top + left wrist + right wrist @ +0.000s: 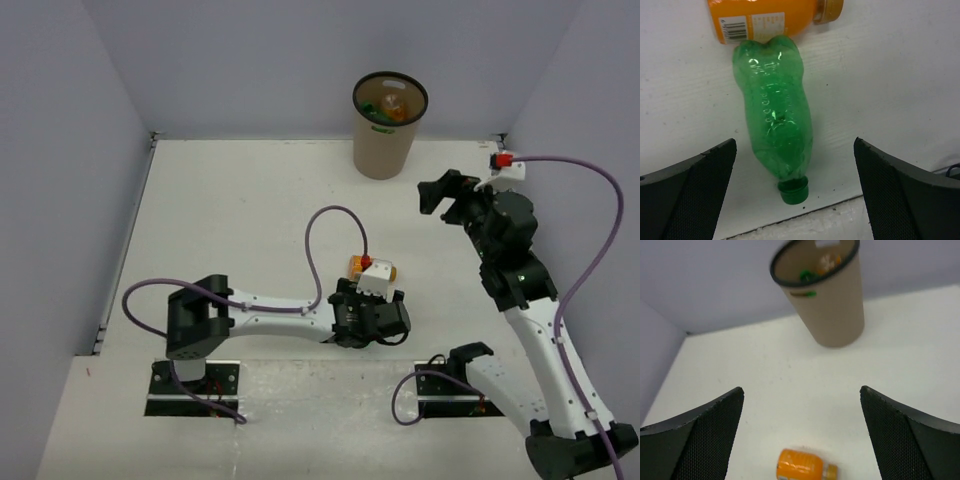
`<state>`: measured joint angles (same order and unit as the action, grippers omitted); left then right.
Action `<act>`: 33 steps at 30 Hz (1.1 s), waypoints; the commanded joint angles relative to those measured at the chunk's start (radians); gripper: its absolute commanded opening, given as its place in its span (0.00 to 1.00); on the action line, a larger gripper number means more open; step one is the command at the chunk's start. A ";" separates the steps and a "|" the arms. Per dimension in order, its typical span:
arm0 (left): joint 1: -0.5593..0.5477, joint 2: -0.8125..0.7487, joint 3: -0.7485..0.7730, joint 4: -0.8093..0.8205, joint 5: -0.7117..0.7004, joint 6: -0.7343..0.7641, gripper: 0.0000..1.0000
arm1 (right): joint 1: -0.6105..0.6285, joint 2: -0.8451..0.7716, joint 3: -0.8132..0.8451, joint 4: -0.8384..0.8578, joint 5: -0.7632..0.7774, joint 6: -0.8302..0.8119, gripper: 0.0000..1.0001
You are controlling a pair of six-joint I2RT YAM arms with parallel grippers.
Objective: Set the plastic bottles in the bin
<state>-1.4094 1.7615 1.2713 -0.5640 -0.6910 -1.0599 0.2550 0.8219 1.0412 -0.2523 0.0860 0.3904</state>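
Left gripper (pixel 795 150): jaws wide, straddling translucent green plastic bottle (pixel 775 115).
Orange plastic bottle (pixel 770 17): against its base.
Right gripper (pixel 802 390): spread, empty.
Tan cylindrical bin (pixel 385 140): white table (pixel 230 200), far edge.

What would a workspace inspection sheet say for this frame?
Surface: white table, flat.
Job's things: bin upright at the far side, with bottles inside; orange bottle and green bottle lying close together on the table.
Clutter: nothing seen.
Grippers: left gripper open over the green bottle; right gripper open, empty, facing the bin.
Cables: purple cables looping from both wrists.
Surroundings: pale walls on three sides.
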 commanded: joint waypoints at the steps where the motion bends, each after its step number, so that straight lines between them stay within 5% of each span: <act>1: -0.008 0.117 0.097 -0.048 -0.090 -0.086 0.99 | -0.002 -0.012 -0.087 -0.104 -0.031 0.019 0.99; 11: 0.010 0.234 0.079 -0.059 -0.074 -0.147 0.79 | -0.002 -0.119 -0.116 -0.101 -0.114 0.016 0.99; 15: 0.013 0.211 0.008 0.004 -0.058 -0.143 0.44 | 0.000 -0.116 -0.130 -0.088 -0.129 0.018 0.99; 19: 0.013 0.129 -0.088 0.108 -0.021 -0.117 0.37 | -0.002 -0.112 -0.135 -0.085 -0.129 0.013 0.99; 21: 0.009 0.098 -0.122 0.110 -0.010 -0.111 0.11 | -0.002 -0.109 -0.138 -0.082 -0.149 0.018 0.99; 23: -0.008 0.034 -0.160 0.104 -0.015 -0.106 0.00 | -0.002 -0.107 -0.141 -0.079 -0.190 0.018 0.99; 28: -0.028 -0.170 -0.292 0.101 -0.039 -0.104 0.00 | -0.002 -0.092 -0.148 -0.067 -0.235 0.022 0.99; 33: -0.040 -0.399 -0.456 0.226 -0.152 0.078 0.00 | 0.009 0.003 -0.161 -0.022 -0.631 0.028 0.99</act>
<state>-1.4429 1.4796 0.9031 -0.4397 -0.7219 -1.0962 0.2550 0.7605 0.8906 -0.3397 -0.2722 0.4042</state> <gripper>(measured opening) 0.621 0.989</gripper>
